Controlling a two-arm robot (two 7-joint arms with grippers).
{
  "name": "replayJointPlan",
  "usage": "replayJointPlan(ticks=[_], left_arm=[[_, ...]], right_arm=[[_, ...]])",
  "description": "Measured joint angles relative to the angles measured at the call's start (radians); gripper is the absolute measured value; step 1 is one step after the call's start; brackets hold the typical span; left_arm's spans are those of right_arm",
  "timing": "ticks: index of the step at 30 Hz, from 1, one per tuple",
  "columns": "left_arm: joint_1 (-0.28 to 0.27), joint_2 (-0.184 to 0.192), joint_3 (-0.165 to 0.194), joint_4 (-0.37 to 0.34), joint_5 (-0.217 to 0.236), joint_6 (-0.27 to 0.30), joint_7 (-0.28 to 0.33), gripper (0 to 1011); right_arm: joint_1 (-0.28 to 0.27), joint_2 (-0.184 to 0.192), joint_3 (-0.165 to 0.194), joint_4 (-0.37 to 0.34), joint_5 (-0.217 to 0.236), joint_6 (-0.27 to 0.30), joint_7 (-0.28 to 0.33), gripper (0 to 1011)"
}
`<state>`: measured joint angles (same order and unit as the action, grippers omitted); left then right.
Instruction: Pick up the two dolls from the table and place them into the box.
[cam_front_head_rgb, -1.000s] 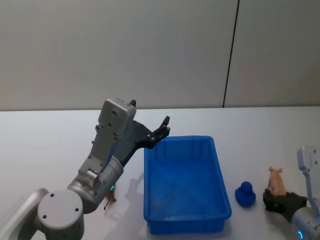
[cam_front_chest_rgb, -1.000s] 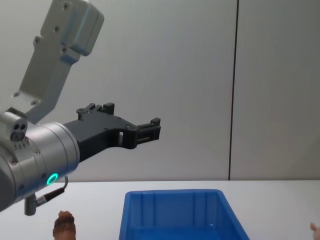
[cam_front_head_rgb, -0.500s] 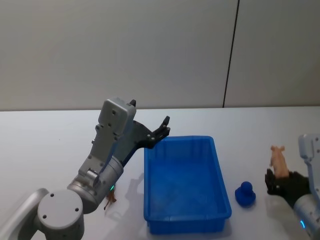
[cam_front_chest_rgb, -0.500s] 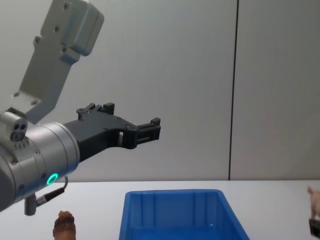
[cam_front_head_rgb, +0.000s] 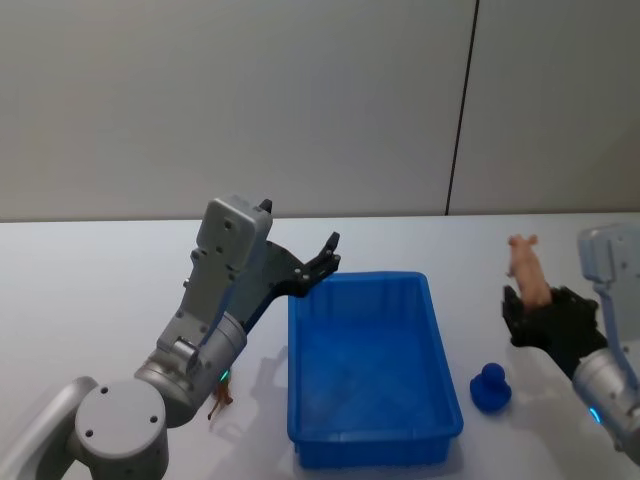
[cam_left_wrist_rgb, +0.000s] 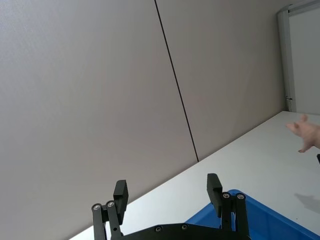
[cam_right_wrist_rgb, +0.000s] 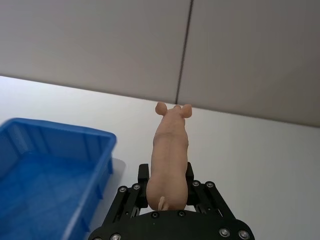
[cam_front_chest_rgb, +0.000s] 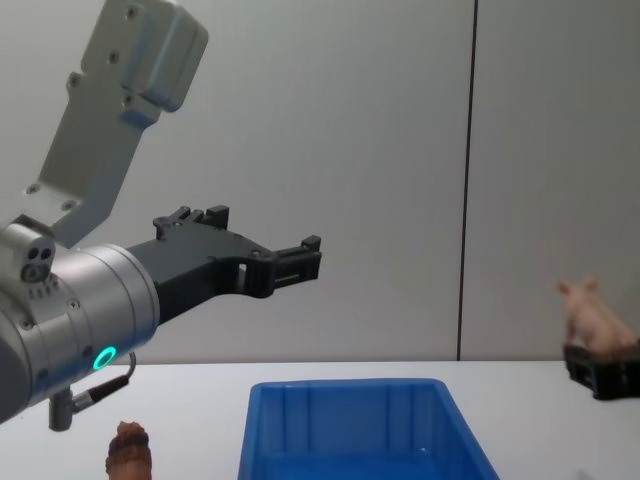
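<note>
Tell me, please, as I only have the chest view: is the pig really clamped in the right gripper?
Observer: Yes; in the right wrist view the right gripper is shut on the pig, gripping both flanks.
Operator: Thank you. The left gripper hangs raised over the left side of the box; is the box empty?
Observer: The head view shows its floor bare.
Operator: Any doll I am missing?
Observer: A round blue doll stands on the table, right of the box.
</note>
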<state>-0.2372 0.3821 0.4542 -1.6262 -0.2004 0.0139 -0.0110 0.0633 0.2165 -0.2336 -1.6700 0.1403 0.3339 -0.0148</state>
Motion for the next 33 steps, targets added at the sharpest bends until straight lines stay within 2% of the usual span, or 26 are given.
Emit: replayJointPlan(ticks=[7, 18, 25, 33], left_arm=[[0.0, 0.0, 0.0, 0.0, 0.0, 0.0, 0.0, 1001], [0.0, 0.0, 0.0, 0.0, 0.0, 0.0, 0.0, 1001], [0.0, 0.0, 0.0, 0.0, 0.0, 0.0, 0.0, 1001], [0.0, 0.0, 0.0, 0.0, 0.0, 0.0, 0.0, 1001]], right_arm=[[0.024, -0.003, -0.008, -0.016, -0.017, -0.014, 0.098, 368], [0.068, -0.017, -0.022, -0.016, -0.008, 0.005, 0.241, 368], [0.109, -0.038, -0.037, 0.009, 0.018, 0.059, 0.35, 368], [0.152, -0.064, -0.052, 0.046, 0.039, 0.138, 0.417, 368]])
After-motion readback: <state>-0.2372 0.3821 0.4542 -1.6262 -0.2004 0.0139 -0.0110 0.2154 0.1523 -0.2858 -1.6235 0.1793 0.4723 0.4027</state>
